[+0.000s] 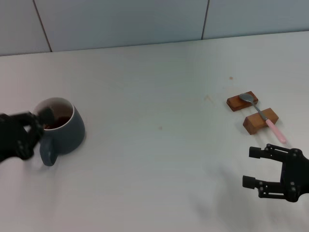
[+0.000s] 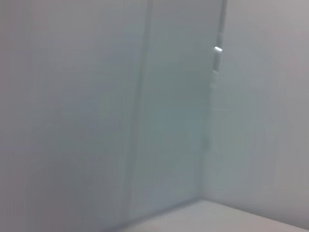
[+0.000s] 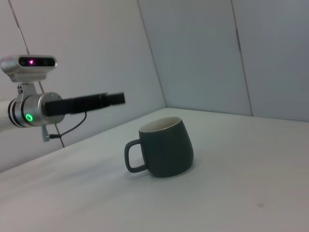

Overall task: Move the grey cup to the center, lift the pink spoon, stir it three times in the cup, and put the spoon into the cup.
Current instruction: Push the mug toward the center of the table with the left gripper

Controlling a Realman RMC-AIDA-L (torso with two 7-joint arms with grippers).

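Observation:
The grey cup [image 1: 67,130] stands upright at the table's left with dark liquid inside and its handle toward the front. It also shows in the right wrist view [image 3: 166,150]. My left gripper [image 1: 39,129] is at the far left, blurred, with its fingers closed; one fingertip [image 1: 47,114] overlaps the cup's rim. In the right wrist view the left gripper [image 3: 113,99] hangs above and beside the cup, apart from it. The pink spoon [image 1: 274,129] lies across two wooden blocks at the right. My right gripper [image 1: 251,167] is open and empty, in front of the spoon.
The spoon's bowl rests on the back wooden block [image 1: 236,102] and its neck crosses the front block [image 1: 253,123]. The white table [image 1: 159,159] ends at a tiled wall [image 1: 145,19] behind. The left wrist view shows only wall and a table corner.

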